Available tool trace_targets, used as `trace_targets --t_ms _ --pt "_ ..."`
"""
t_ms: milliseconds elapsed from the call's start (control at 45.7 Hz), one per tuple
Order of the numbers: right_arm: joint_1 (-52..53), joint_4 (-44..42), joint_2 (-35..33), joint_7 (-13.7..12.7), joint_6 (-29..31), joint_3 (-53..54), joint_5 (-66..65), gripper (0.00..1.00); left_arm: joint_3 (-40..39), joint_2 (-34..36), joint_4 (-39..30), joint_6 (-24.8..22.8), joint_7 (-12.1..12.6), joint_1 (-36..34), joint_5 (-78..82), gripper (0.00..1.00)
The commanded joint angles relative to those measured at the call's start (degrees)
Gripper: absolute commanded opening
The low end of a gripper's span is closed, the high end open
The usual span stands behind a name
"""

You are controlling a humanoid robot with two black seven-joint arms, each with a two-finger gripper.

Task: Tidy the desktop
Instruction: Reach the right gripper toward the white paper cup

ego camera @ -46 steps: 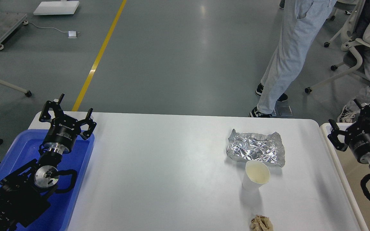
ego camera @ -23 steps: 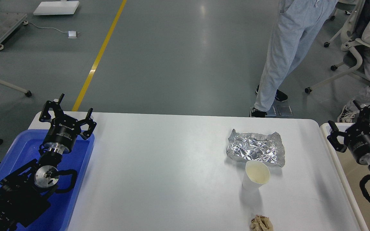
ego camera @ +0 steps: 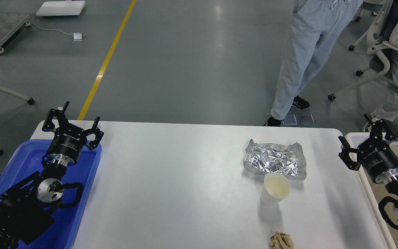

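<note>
Three bits of clutter sit on the desktop [ego camera: 185, 180], all toward its right side.

Crumpled foil [ego camera: 275, 160], a paper cup [ego camera: 274, 189] just nearer, and a brown wad [ego camera: 281, 241] at the near edge await clearing. Left gripper [ego camera: 72, 125] hangs spread over the blue tray [ego camera: 85, 193]; right gripper [ego camera: 366, 141], fingers apart and empty, hovers by the bin [ego camera: 359, 173], probably the rubbish's destination.

Wide white matte desktop [ego camera: 185, 193], rounded corners
</note>
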Motion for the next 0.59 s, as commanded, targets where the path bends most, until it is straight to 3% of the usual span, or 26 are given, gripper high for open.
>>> trace_targets --t_ms 0,284,394,569 --pt "-4.29 12.15 -6.17 -0.79 -1.81 -3.03 0.11 0.99 0.00 0.00 -0.04 0.00 0.01 0.00 0.00 1.00" --pt "-4.29 26.74 -18.83 -1.49 -3.47 -12.51 -4.19 0.99 0.00 0.00 -0.04 0.00 0.01 0.00 0.00 1.00" --pt "-0.87 31.49 -22.61 -4.91 -5.67 -18.14 -13.67 0.99 0.00 0.00 -0.04 0.00 0.01 -0.08 0.00 1.00" --pt "5.72 34.83 -28.23 -6.68 -5.24 -27.28 -21.24 0.99 0.00 0.00 -0.04 0.00 0.01 -0.09 0.00 1.00"
